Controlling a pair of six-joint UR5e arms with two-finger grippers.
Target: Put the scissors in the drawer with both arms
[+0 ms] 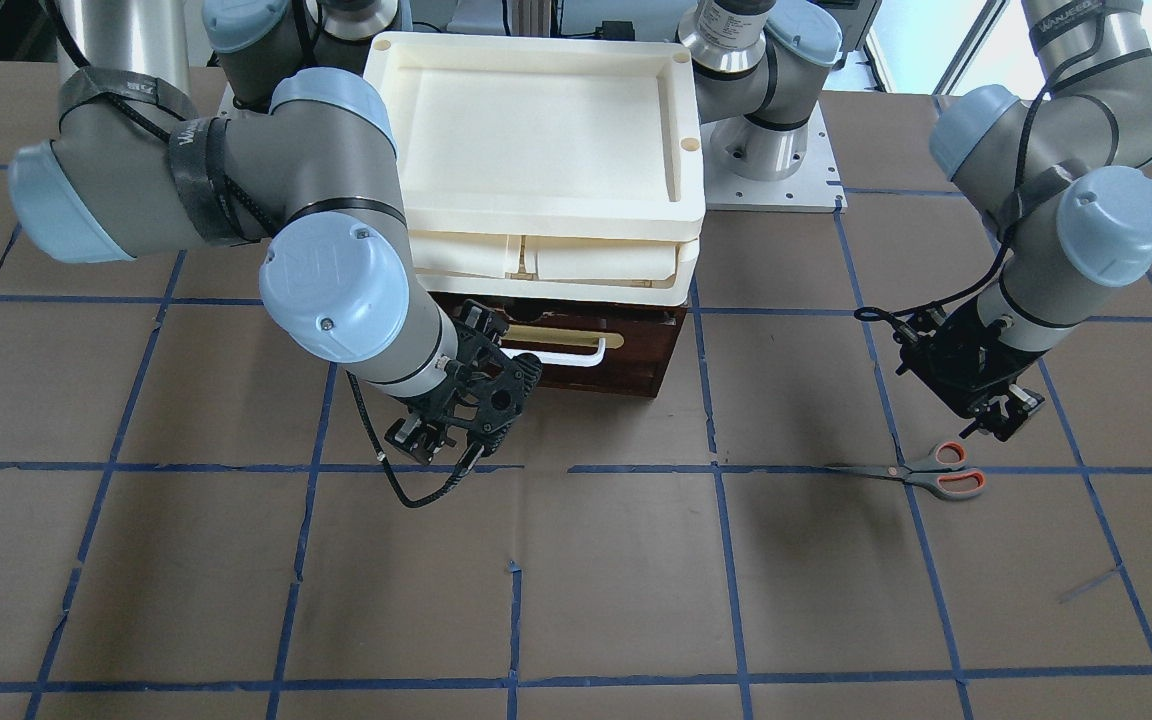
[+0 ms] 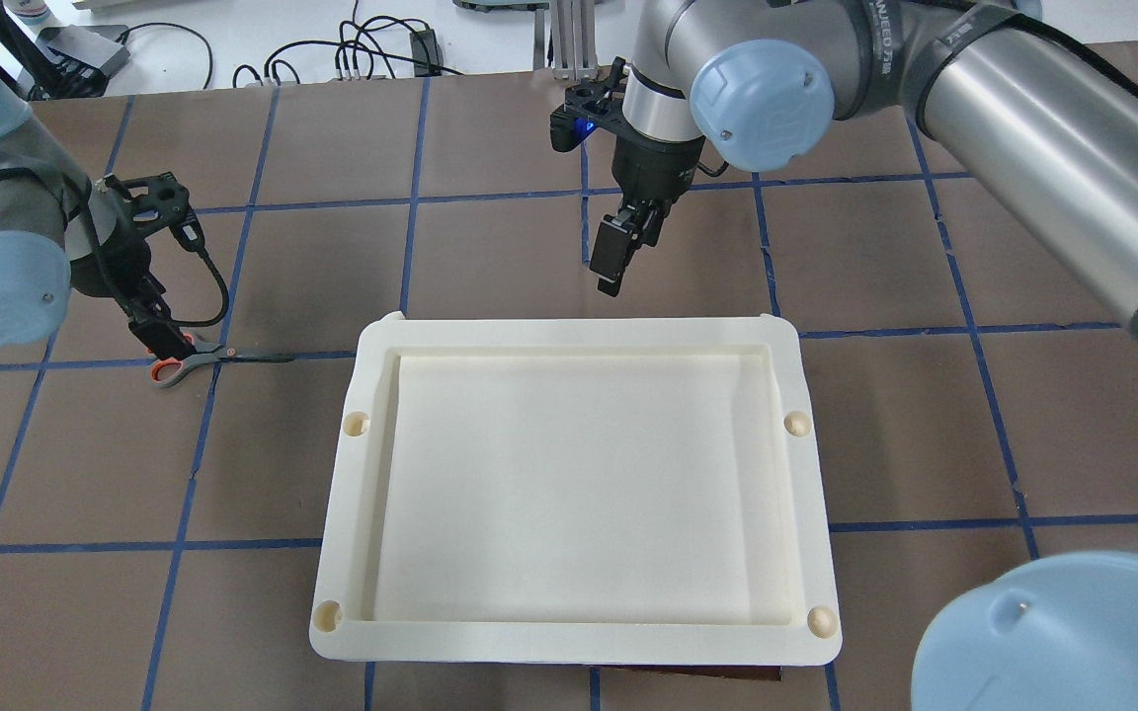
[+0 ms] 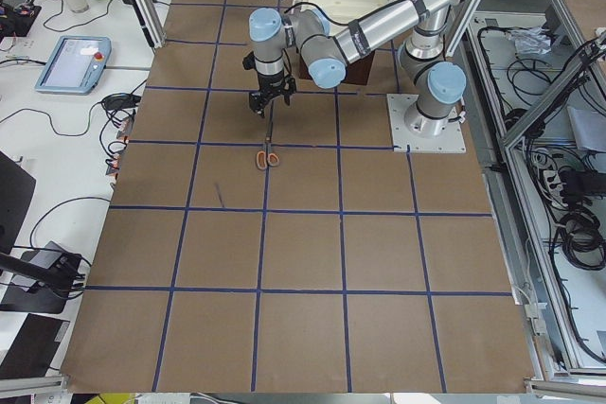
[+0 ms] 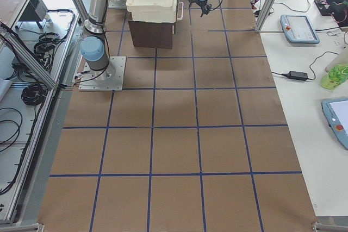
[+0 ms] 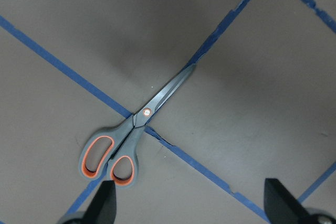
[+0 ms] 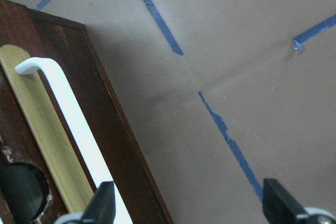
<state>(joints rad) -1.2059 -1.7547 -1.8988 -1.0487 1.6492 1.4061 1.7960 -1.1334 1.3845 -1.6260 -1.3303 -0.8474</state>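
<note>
While the scissors [image 1: 911, 472] are lying closed on the table [image 1: 586, 600] along a blue tape line, the left gripper [image 1: 1004, 418] is moving well above them with its fingers spread wide. The right gripper [image 1: 441, 440], also spread wide and holding nothing, is hanging just in front of the shut drawer [image 1: 636, 350], beside its white handle [image 1: 561, 355].

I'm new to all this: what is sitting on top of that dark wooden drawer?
Cream trays are stacked on the drawer; the top one holds nothing. The contents of the lower tray and the shut drawer's inside are hidden.
</note>
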